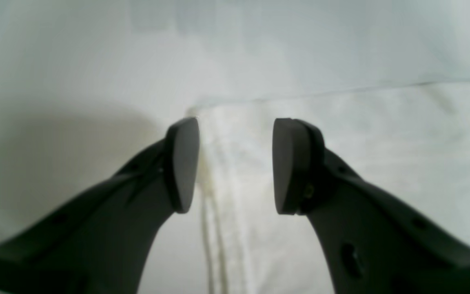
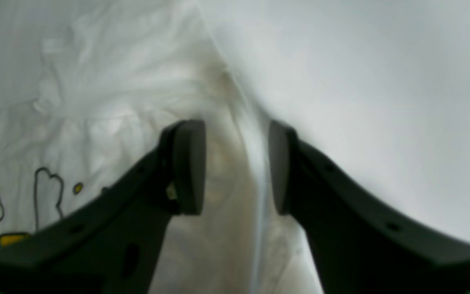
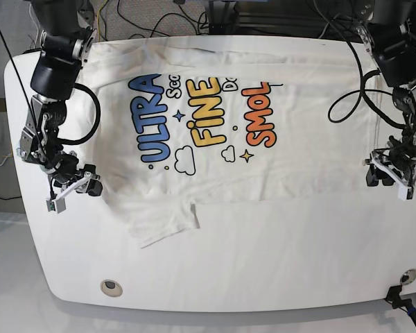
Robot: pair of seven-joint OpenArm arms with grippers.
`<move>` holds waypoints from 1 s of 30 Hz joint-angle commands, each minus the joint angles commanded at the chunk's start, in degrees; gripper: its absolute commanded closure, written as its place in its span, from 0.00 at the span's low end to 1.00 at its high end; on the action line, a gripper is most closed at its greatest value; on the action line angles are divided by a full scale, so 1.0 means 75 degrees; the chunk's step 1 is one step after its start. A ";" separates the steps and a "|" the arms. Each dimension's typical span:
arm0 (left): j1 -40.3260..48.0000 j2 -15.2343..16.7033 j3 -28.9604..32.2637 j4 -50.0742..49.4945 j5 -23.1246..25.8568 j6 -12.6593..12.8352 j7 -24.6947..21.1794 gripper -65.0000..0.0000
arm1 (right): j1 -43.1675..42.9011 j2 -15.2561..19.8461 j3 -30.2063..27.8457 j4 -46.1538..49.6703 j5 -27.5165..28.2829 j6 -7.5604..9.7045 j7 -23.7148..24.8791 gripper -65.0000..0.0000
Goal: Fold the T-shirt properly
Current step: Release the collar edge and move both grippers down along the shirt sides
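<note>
The left gripper, its dark pads nearest the lens, stands with jaws apart and nothing between them, straddling a stitched edge of the large white cotton T-shirt printed with blue, yellow and orange lettering. The right gripper is likewise spread and empty over the opposite edge, printed clouds off to one side. Beyond both, the shirt lies print-up on the white rounded table, one sleeve sticking out. One fold looks made, the far side turned in over the print; grasping and the other folds remain.
</note>
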 joint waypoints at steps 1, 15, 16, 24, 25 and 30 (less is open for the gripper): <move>-0.0082 -0.0035 0.0000 -0.0211 0.0082 0.0000 -0.0082 0.58 | 0.0070 0.0012 -0.0012 -0.0164 0.0000 0.0000 0.0141 0.61; -0.1184 -0.0481 0.0000 -0.3036 0.0188 0.0000 -0.1196 0.58 | 0.0551 -0.0117 -0.0152 -0.0703 -0.1336 0.0059 0.0469 0.61; -0.1196 -0.0481 0.0000 -0.3071 0.0188 0.0000 -0.1196 0.58 | 0.0551 -0.0129 -0.0152 -0.0703 -0.1336 0.0059 0.0469 0.61; -0.1184 -0.0270 0.0000 -0.3106 0.0188 0.0000 -0.1196 0.58 | 0.0516 -0.0129 -0.0152 -0.0703 -0.1336 0.0059 0.0469 0.61; -0.1172 -0.0223 0.0000 -0.3106 0.0188 0.0000 -0.1196 0.58 | 0.0516 -0.0129 -0.0152 -0.0703 -0.1336 0.0059 0.0469 0.61; -0.1149 0.0082 0.0000 -0.3259 0.0188 0.0000 -0.1172 0.58 | 0.0516 -0.0129 -0.0141 -0.0703 -0.1336 0.0059 0.0469 0.61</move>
